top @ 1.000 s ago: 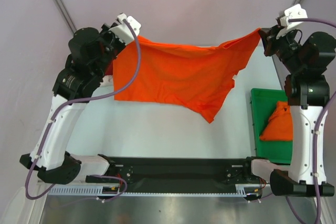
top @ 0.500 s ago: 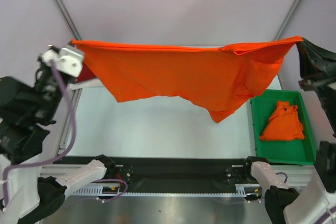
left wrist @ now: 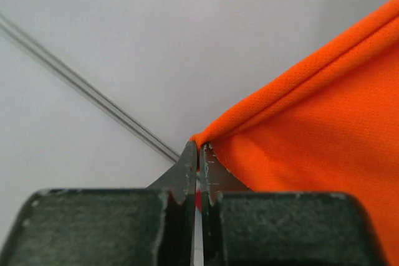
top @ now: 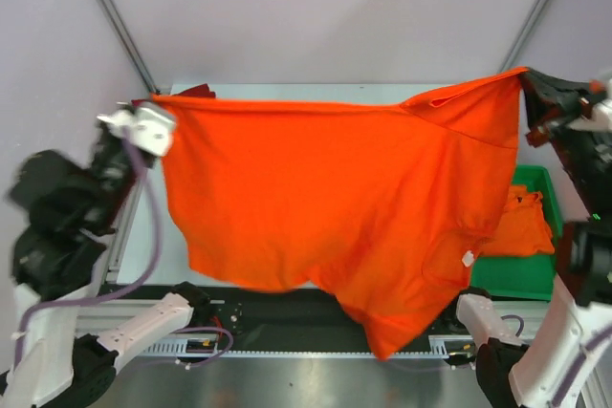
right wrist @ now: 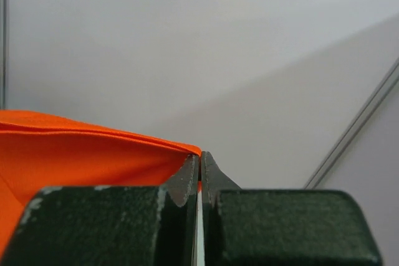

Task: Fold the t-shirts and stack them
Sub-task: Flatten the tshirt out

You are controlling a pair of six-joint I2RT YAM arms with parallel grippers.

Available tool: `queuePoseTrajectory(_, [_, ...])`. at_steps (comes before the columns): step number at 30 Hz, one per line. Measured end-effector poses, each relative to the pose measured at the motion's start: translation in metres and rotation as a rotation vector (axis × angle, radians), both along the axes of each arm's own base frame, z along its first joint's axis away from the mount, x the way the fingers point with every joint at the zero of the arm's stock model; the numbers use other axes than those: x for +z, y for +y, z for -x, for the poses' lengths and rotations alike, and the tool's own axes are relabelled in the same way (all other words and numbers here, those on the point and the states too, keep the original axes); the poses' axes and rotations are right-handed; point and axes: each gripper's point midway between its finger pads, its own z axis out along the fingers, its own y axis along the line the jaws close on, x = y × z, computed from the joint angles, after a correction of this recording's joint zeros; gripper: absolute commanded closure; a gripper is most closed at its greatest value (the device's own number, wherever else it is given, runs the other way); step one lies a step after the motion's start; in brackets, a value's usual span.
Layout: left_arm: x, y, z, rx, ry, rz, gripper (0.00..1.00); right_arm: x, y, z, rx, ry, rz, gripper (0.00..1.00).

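A bright orange t-shirt (top: 325, 198) hangs spread in the air between my two grippers, high above the table, its lower corner drooping to the near rail. My left gripper (top: 153, 102) is shut on its left top corner; the left wrist view shows the hem (left wrist: 299, 85) pinched at the fingertips (left wrist: 198, 154). My right gripper (top: 528, 78) is shut on the right top corner; the right wrist view shows the cloth (right wrist: 87, 147) clamped at the tips (right wrist: 199, 160). A second orange t-shirt (top: 524, 226) lies crumpled in the green bin (top: 535, 274). A dark red shirt (top: 196, 93) peeks out behind the left corner.
The hanging shirt hides most of the table (top: 153, 236). The green bin stands at the right edge. The black base rail (top: 287, 317) runs along the near edge. Frame poles (top: 115, 16) rise at the back left and back right.
Both grippers have pulled apart and come toward the near side, stretching the shirt taut. The shirt now hangs lower and wider, covering most of the table.
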Motion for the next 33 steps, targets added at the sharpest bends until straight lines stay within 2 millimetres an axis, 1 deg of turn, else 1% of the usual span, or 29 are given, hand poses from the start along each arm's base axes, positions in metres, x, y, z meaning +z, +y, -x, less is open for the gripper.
queuePoseTrajectory(1, [-0.029,-0.006,-0.011,0.0,0.066,-0.036,0.99,-0.017,-0.003,-0.014,0.001,0.049,-0.006,1.0])
queuePoseTrajectory(2, [-0.055,-0.013,-0.022,-0.001,0.119,-0.064,1.0,-0.039,-0.006,-0.032,0.006,0.115,-0.014,1.0])
queuePoseTrajectory(3, [-0.093,-0.02,-0.035,0.001,0.19,-0.104,1.0,-0.063,-0.009,-0.051,0.01,0.169,-0.021,1.0])
queuePoseTrajectory(5, [-0.164,-0.03,-0.053,0.003,0.331,-0.185,1.0,-0.122,-0.013,-0.083,0.027,0.313,-0.047,1.0])
queuePoseTrajectory(7, [-0.235,-0.035,-0.066,0.005,0.466,-0.259,1.0,-0.176,-0.013,-0.107,0.045,0.439,-0.065,1.0])
queuePoseTrajectory(8, [-0.265,-0.037,-0.072,0.007,0.531,-0.292,1.0,-0.205,-0.012,-0.121,0.054,0.508,-0.063,1.0])
queuePoseTrajectory(9, [-0.293,-0.036,-0.077,0.013,0.593,-0.321,1.0,-0.23,-0.008,-0.134,0.063,0.57,-0.055,1.0])
queuePoseTrajectory(10, [-0.312,-0.036,-0.084,0.021,0.632,-0.34,1.0,-0.253,-0.001,-0.147,0.081,0.619,-0.033,1.0])
queuePoseTrajectory(11, [-0.327,-0.034,-0.092,0.031,0.667,-0.351,0.99,-0.27,0.004,-0.156,0.095,0.655,-0.013,1.0])
queuePoseTrajectory(13, [-0.342,-0.033,-0.114,0.047,0.694,-0.354,1.0,-0.301,0.016,-0.176,0.125,0.716,0.025,1.0])
queuePoseTrajectory(15, [-0.35,-0.032,-0.143,0.068,0.709,-0.347,1.0,-0.323,0.023,-0.201,0.138,0.749,0.055,1.0])
queuePoseTrajectory(17, [-0.359,-0.031,-0.176,0.085,0.727,-0.339,1.0,-0.339,0.026,-0.227,0.139,0.755,0.073,1.0])
queuePoseTrajectory(18, [-0.362,-0.03,-0.193,0.089,0.736,-0.338,1.0,-0.352,0.028,-0.242,0.141,0.769,0.085,1.0])
queuePoseTrajectory(21, [-0.371,-0.028,-0.241,0.104,0.747,-0.327,1.0,-0.382,0.028,-0.282,0.136,0.805,0.111,1.0])
queuePoseTrajectory(22, [-0.375,-0.027,-0.254,0.109,0.75,-0.322,1.0,-0.393,0.028,-0.295,0.131,0.818,0.117,1.0])
queuePoseTrajectory(25, [-0.39,-0.018,-0.287,0.135,0.775,-0.312,1.0,-0.42,0.025,-0.336,0.114,0.842,0.134,1.0])
queuePoseTrajectory(29, [-0.407,-0.011,-0.322,0.158,0.798,-0.306,1.0,-0.447,0.022,-0.385,0.094,0.855,0.147,1.0])
queuePoseTrajectory(33, [-0.425,-0.011,-0.356,0.167,0.814,-0.301,1.0,-0.462,0.021,-0.431,0.079,0.843,0.153,1.0])
